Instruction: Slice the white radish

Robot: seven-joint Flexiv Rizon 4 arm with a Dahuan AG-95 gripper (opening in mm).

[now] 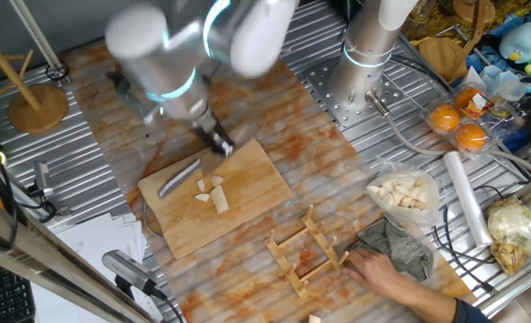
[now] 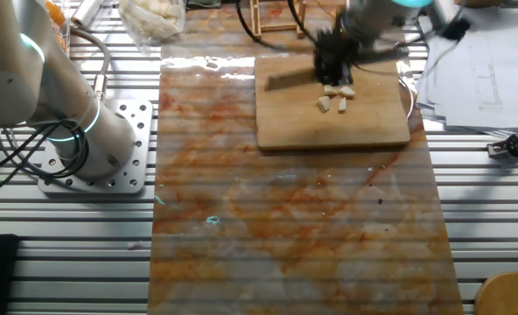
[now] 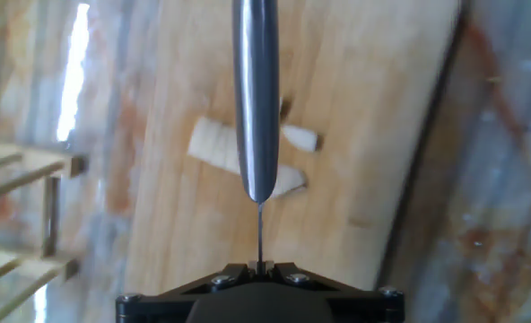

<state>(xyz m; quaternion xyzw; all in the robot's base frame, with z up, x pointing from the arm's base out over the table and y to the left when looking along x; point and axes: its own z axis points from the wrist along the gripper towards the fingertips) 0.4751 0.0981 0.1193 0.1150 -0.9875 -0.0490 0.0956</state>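
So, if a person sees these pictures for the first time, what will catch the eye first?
Probably the knife, held by the tool and hanging over the wooden cutting board in the middle of the table, its blade seen edge-on in the hand view. Right under it lie a few white radish chunks on the board. Next, a person's hand next to a grey cloth at the table's edge, beside a wooden rack.

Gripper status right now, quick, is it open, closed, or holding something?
Gripper: closed, holding the knife above the white radish pieces on the cutting board.
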